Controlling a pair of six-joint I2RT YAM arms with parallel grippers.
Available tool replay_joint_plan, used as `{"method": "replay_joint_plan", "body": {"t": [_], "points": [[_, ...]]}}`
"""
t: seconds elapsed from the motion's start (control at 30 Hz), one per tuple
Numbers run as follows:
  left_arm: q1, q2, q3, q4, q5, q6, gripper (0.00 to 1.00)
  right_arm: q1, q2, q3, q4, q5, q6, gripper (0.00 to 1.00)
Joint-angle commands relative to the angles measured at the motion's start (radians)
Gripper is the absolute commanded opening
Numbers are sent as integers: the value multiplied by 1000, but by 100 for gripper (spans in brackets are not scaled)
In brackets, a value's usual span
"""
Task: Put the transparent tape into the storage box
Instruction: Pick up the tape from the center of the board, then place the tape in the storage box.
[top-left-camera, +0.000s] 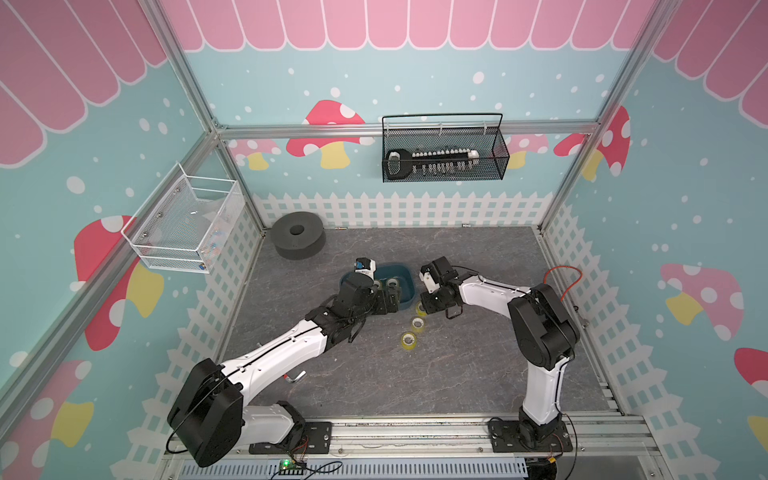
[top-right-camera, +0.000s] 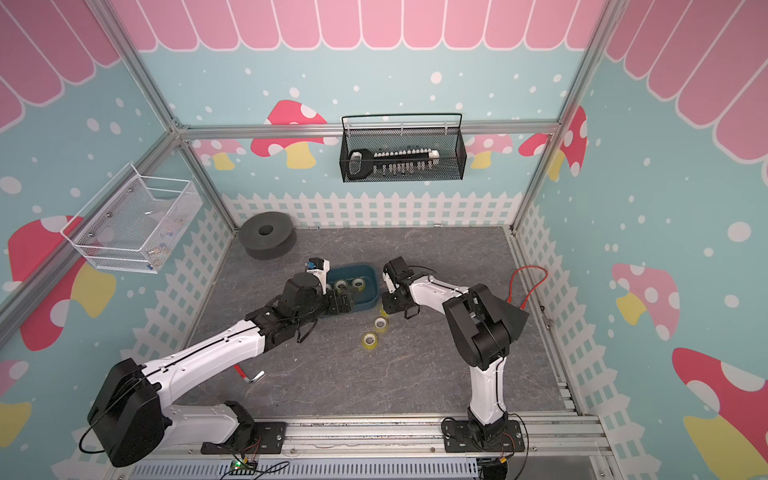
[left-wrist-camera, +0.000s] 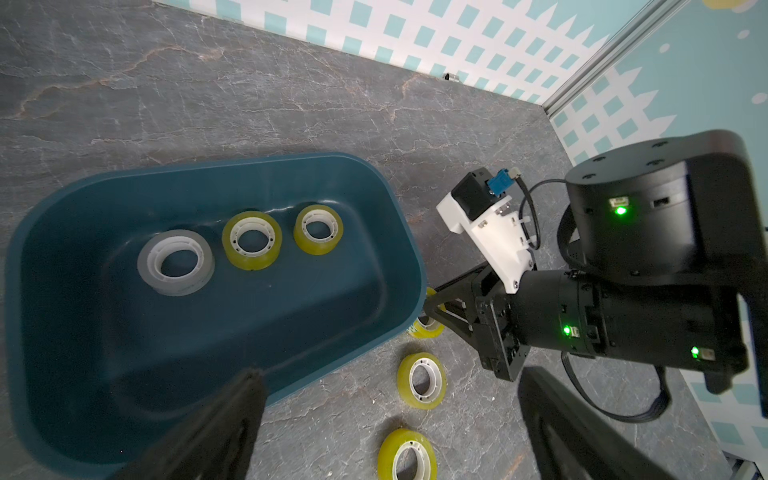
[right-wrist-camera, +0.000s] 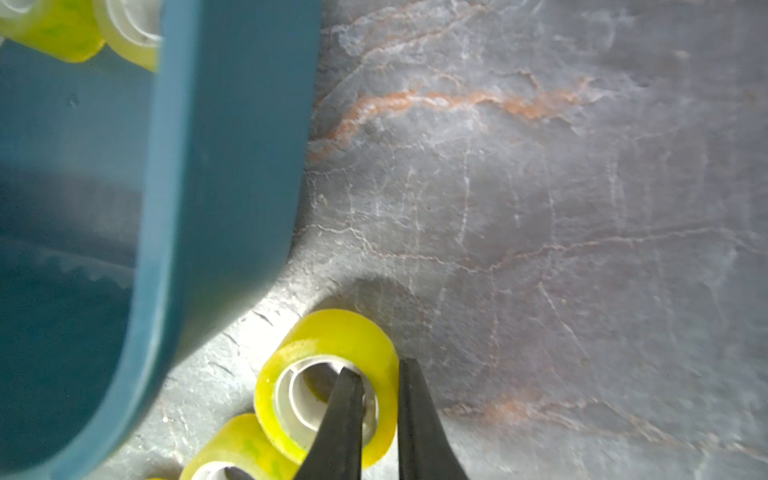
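Beside storage box (right-wrist-camera: 224, 145), right end effector (right-wrist-camera: 379, 368) clamps tape roll (right-wrist-camera: 332, 332) wall; thin pinch may slip clearing rim. Left end effector (left-wrist-camera: 388, 376) agape.

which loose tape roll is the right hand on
The yellow tape roll nearest the storage box: the right hand has one finger inside its core, one outside.

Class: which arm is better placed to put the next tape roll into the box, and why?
Right. The right gripper pinches the wall of a roll beside the box, with one finger in the core. The left gripper is open and empty over the box's edge.
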Motion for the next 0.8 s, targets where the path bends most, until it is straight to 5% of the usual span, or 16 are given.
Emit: {"method": "replay_joint_plan", "body": {"t": [0.0, 0.33, 0.77], "points": [[5, -11, 49, 18, -20, 27, 99, 1, -72, 13, -77, 50, -3, 0], [101, -38, 120, -6, 39, 50, 99, -14, -201, 221, -260, 136, -47, 0], [172, -72, 120, -32, 45, 60, 99, 66, 8, 570, -344, 55, -150, 0]]}}
